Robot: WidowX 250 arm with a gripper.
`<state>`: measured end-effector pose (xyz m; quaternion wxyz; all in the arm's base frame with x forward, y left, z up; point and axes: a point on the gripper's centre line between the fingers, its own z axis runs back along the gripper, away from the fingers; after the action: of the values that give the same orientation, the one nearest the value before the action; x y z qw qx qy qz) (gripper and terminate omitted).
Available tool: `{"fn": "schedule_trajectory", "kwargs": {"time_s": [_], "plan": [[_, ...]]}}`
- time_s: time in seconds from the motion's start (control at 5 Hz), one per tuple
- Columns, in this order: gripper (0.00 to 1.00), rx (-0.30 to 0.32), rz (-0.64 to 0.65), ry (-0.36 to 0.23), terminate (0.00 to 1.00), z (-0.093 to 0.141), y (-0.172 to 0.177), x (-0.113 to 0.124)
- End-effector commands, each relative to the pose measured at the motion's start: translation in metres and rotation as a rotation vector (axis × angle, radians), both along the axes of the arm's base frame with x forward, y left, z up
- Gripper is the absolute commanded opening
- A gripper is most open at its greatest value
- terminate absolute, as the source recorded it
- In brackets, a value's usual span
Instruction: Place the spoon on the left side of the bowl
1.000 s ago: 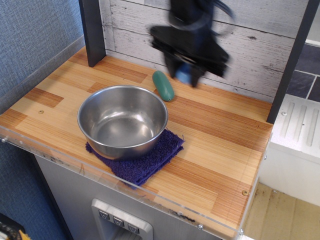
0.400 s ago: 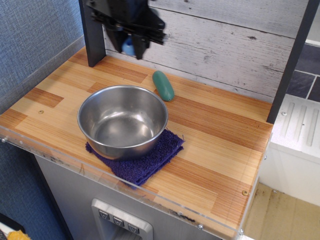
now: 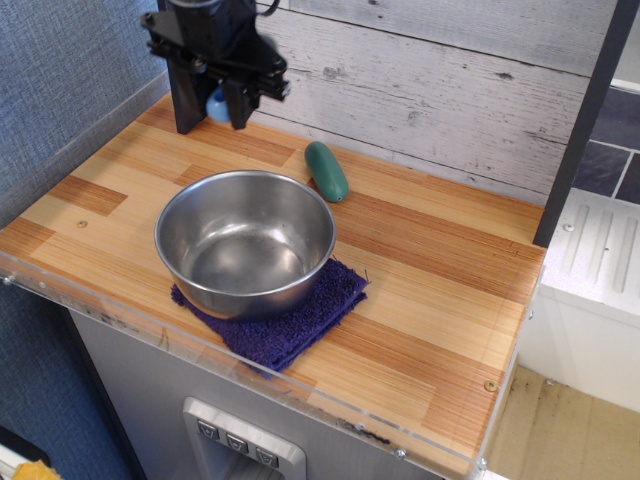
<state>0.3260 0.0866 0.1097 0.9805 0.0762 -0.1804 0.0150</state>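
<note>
The large shiny steel bowl [image 3: 245, 240] stands on a purple cloth near the front of the wooden table. My black gripper [image 3: 218, 105] hangs above the table's back left, behind and left of the bowl. It is shut on the spoon [image 3: 217, 104], of which only a light-blue piece shows between the fingers. The spoon's grey scoop end is hidden by the gripper.
A dark green oblong object [image 3: 327, 171] lies behind the bowl's right rim. The purple cloth [image 3: 285, 315] reaches toward the front edge. A dark post [image 3: 185, 70] stands at the back left, right behind the gripper. A wood-plank wall [image 3: 450, 90] runs behind the table [image 3: 440, 270].
The gripper has carried the spoon leftward along the back, from right of the green object to the back left corner by the post, and dropped slightly lower.
</note>
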Motion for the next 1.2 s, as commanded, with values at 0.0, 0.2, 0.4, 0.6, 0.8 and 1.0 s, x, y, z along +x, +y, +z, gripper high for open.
{"fn": "schedule_trajectory", "kwargs": {"time_s": [0.0,0.2,0.4,0.6,0.8,1.0], "plan": [[0.0,0.08,0.025,-0.005,0.0,-0.009,0.031,-0.003],[0.0,0.084,0.04,0.035,0.0,-0.026,0.043,-0.004],[0.0,0.091,0.044,0.064,0.0,-0.04,0.044,0.0],[0.0,0.091,0.048,0.092,0.0,-0.052,0.042,0.009],[0.0,0.085,0.065,0.115,0.0,-0.063,0.047,0.013],[0.0,0.075,0.081,0.119,0.0,-0.069,0.051,0.015]]}}
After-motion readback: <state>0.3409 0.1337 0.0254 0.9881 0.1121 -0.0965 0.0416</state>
